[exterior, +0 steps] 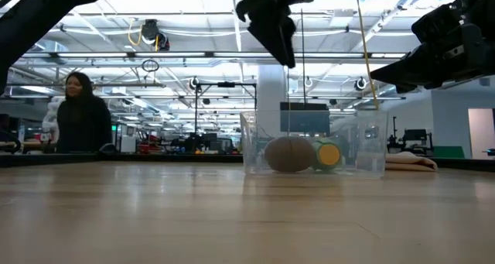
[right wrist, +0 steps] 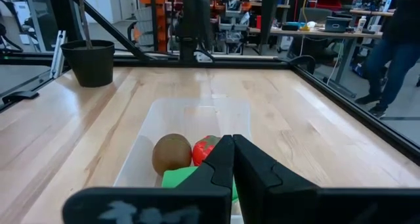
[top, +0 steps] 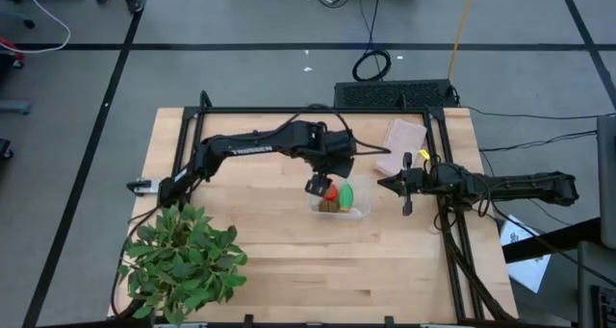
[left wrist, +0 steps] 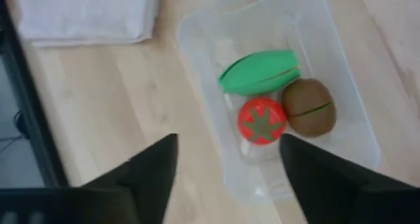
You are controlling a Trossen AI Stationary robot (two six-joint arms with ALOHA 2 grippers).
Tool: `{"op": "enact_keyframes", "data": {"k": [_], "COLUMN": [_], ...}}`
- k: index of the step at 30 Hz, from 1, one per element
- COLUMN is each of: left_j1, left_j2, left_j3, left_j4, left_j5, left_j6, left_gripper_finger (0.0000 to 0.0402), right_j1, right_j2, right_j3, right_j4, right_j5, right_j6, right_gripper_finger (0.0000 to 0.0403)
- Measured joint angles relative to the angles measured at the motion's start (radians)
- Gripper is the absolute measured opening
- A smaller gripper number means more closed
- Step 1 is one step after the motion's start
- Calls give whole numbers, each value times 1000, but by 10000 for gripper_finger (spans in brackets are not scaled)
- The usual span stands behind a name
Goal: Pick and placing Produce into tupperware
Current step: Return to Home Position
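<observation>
At table level, the small red tomato-like ball (left wrist: pixel 262 121) is hidden inside the clear plastic rectangular container (exterior: pixel 363 140), behind the fuzzy brown oval (exterior: pixel 290 154) and the bright green oblong piece (exterior: pixel 328 155). From above, the left gripper (top: pixel 318 186) covers the container's left end. The right gripper (right wrist: pixel 233 142) masks none of the green piece there.

Pale wooden counter (left wrist: pixel 98 119): smooth, matt, lightly grained. Small rectangular tupperware (left wrist: pixel 203 60): clear, glossy plastic. Brown oval kiwi (left wrist: pixel 308 107): matt, faintly rough. Red tomato ball (left wrist: pixel 261 121) and green oblong piece (left wrist: pixel 258 71): smooth, plastic-looking.
</observation>
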Motion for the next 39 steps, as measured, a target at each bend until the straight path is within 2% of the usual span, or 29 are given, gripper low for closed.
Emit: {"op": "enact_keyframes", "data": {"k": [3,10,12,22,30,34,39], "left_j1": [4,16,15,8,-60,-112,-172], "left_j2": [-37,-120,-158,-421,-624,-725,-868], "left_j3": [-16,-10,-10,-13,-59,-135,-333], "left_j4": [-26,-108,-110,-82,-69,-59,52], "left_j5": [-22,-9,-7,-41,-209,-281,-311], "left_j6": [2,-25,-35,-70,-115,-150,-164], "left_gripper_finger": [212,36,11,2,1,0,0], "right_j1": [0,0,0,0,0,0,0], "right_j2": [0,0,-1,0,0,1,1], "right_j3": [0,0,0,0,0,0,0], "right_j4": [2,4,-3,4,3,3,3], "right_j5": [0,0,0,0,0,0,0], "right_j6": [0,2,3,30,30,30,30], "right_gripper_finger": [0,0,0,0,0,0,0]}}
